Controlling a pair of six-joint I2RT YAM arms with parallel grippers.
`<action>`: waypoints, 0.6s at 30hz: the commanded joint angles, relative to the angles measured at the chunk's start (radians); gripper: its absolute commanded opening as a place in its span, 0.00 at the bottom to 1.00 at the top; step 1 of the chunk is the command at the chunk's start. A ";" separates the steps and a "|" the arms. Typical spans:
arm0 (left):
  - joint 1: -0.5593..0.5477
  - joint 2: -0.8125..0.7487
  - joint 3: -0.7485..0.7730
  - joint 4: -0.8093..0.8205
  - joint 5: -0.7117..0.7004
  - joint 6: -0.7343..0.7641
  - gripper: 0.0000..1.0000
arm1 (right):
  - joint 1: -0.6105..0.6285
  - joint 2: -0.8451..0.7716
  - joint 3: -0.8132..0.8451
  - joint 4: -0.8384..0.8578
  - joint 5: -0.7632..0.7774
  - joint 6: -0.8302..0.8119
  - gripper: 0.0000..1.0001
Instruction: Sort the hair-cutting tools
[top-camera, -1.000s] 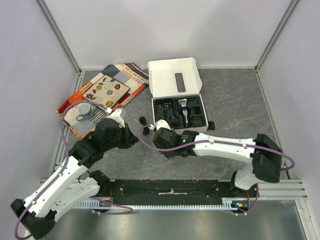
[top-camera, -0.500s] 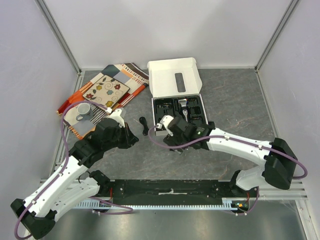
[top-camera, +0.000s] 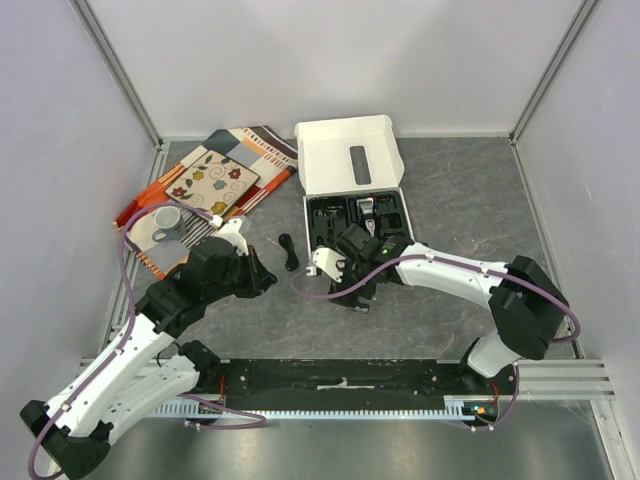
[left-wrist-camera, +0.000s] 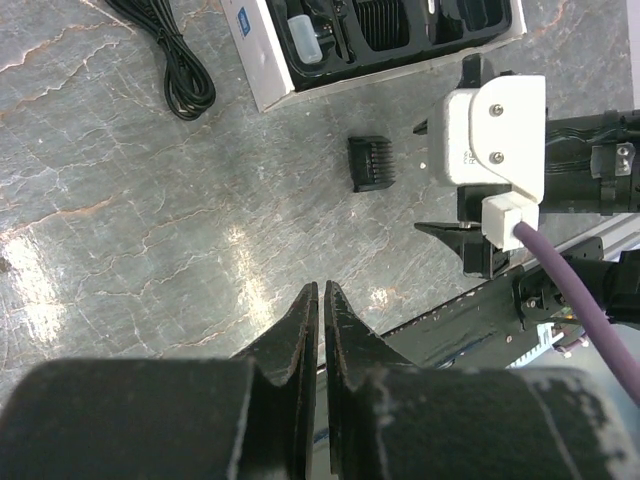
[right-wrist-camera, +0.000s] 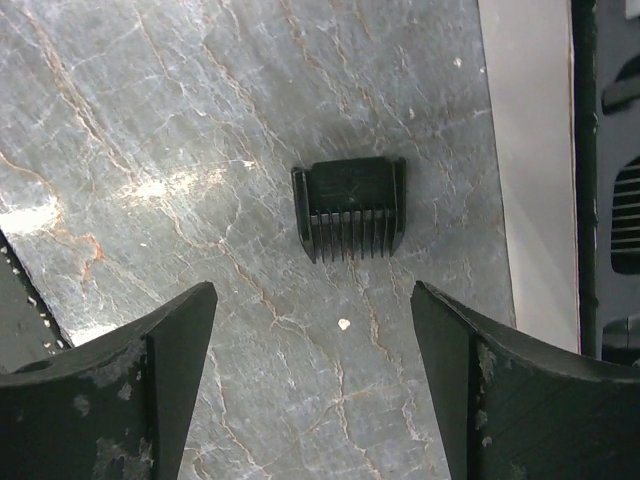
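Directly below parted right jaws: comb (right-wrist-camera: 349, 207)

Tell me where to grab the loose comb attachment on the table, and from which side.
Come straight down and pinch the comb attachment across its two solid end walls. It lies flat on the table, and those walls face the fingers of the open right gripper.

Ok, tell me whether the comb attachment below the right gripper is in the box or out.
Out: the comb attachment lies on the grey table beside the white box, under the open right gripper, untouched.
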 joint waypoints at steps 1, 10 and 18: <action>0.001 -0.028 0.026 -0.005 0.017 0.025 0.11 | -0.006 0.031 0.053 0.005 -0.075 -0.101 0.88; 0.001 -0.040 0.012 -0.006 0.026 0.028 0.11 | -0.010 0.151 0.103 0.029 -0.059 -0.110 0.94; 0.001 -0.026 0.000 0.000 0.026 0.034 0.11 | -0.030 0.194 0.119 0.063 -0.061 -0.104 0.92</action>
